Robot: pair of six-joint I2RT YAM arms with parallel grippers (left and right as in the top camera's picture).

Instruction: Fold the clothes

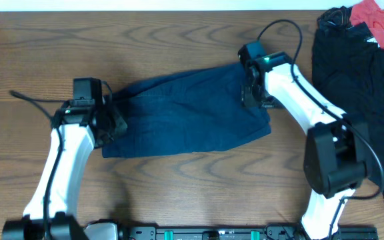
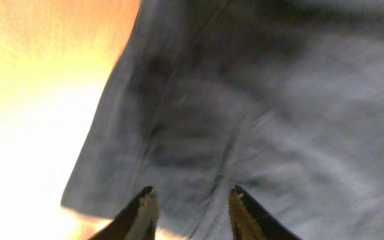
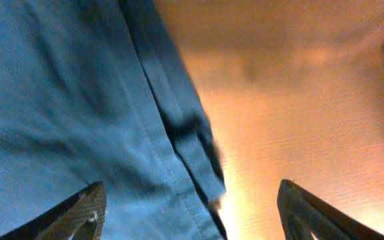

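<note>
"Overhead, where do the clothes lie?"

"Spread flat across the middle of the table, long side running left to right. The right end sits a little farther back than the left."

"How is the left arm posed?"

"It rises from the near left edge and slants toward the far side. Its wrist is bent down over the left end of the clothes, and the left gripper sits right at that edge."

"And its claw?"

"In the left wrist view the two dark fingertips stand a little apart. Blue fabric shows through the gap and beyond it, and I see no fold pinched between them."

"The right arm?"

"Its base is at the near right. The white link slants far and left, and the right gripper is over the right end of the clothes. In the right wrist view its fingers are spread wide. The stitched hem and bare wood lie between them, and nothing is held."

"Anything else on the table?"

"Black garments are heaped at the right, apart from the clothes. A red cloth lies at the far right corner."
</note>
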